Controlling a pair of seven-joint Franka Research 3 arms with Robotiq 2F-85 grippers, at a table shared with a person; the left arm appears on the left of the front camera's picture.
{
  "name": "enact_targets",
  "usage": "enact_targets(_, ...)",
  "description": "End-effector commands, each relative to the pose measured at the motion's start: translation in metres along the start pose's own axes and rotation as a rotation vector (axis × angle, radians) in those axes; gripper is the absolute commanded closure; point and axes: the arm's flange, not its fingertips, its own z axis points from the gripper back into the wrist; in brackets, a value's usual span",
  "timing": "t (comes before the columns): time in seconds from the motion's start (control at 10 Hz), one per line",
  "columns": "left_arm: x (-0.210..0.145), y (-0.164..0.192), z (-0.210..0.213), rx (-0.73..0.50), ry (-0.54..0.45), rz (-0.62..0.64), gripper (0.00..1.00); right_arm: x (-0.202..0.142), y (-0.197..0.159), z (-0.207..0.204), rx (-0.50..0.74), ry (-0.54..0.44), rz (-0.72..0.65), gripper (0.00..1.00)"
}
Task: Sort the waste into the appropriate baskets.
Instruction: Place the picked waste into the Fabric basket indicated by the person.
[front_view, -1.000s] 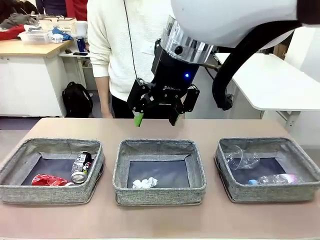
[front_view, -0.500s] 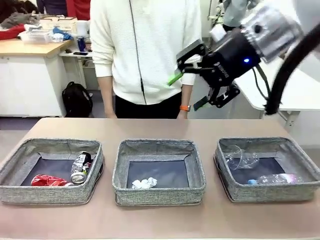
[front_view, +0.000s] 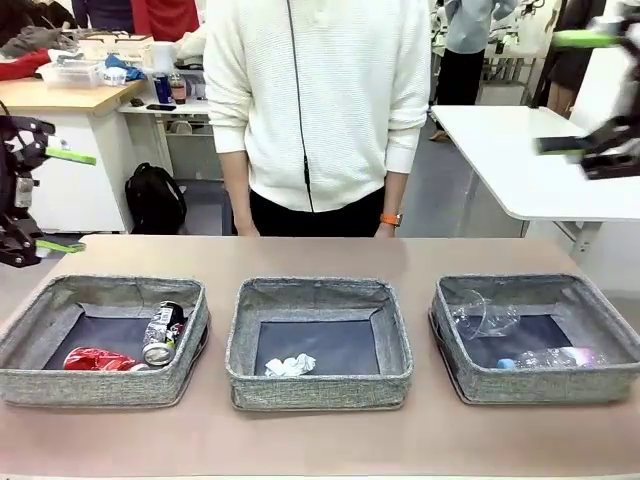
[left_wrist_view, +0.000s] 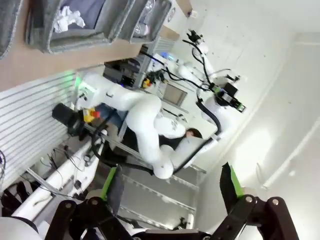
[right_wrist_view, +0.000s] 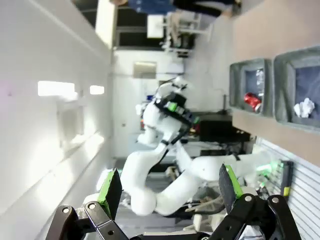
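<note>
Three grey woven baskets sit in a row. The left basket (front_view: 100, 388) holds a crushed red can (front_view: 95, 360) and a dark can (front_view: 162, 333). A crumpled paper ball (front_view: 289, 366) lies in the middle basket (front_view: 318, 392). In the right basket (front_view: 545, 385) are a clear cup (front_view: 482, 315) and a clear bottle (front_view: 548, 358). My left gripper (front_view: 62, 200) hangs open and holding nothing above the table's left edge. High at the far right, my right gripper (front_view: 570, 92) is open too. Both wrist views show spread fingers, left (left_wrist_view: 172, 187) and right (right_wrist_view: 170, 187), holding nothing.
A person in a white sweater (front_view: 320, 110) stands at the table's far side, arms down. A white table (front_view: 520, 160) stands behind on the right, and a counter with clutter (front_view: 70, 95) on the left. Bare tabletop (front_view: 320, 440) runs in front of the baskets.
My right arm swung from over the middle of the table up and away to the far right. My left gripper came into view at the left edge. The waste has not moved.
</note>
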Motion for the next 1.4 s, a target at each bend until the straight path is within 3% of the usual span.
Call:
enact_targets(0.0, 0.008, -0.013, 0.041, -0.109, 0.038, 0.047, 0.0, -0.047, -0.089, 0.034, 0.032, 0.057, -0.038, 0.0)
enact_targets(0.2, 0.012, -0.016, 0.067, -0.165, -0.041, 0.039, 0.0, -0.042, -0.12, 0.044, 0.024, 0.146, -0.106, 0.0)
enact_targets(0.4, 0.015, -0.015, 0.073, -0.153, -0.116, 0.025, 0.0, -0.036, -0.128, 0.02, 0.011, 0.232, -0.052, 0.0)
enact_targets(0.5, 0.015, -0.007, 0.076, -0.142, -0.054, 0.026, 0.0, -0.032, -0.129, 0.006, -0.021, 0.229, -0.092, 0.0)
enact_targets(0.6, 0.015, -0.007, 0.076, -0.142, -0.054, 0.026, 0.0, 0.01, -0.083, 0.067, 0.047, 0.197, -0.116, 0.0)
enact_targets(1.3, 0.015, -0.007, 0.076, -0.142, -0.054, 0.026, 0.0, 0.01, -0.083, 0.067, 0.047, 0.197, -0.116, 0.0)
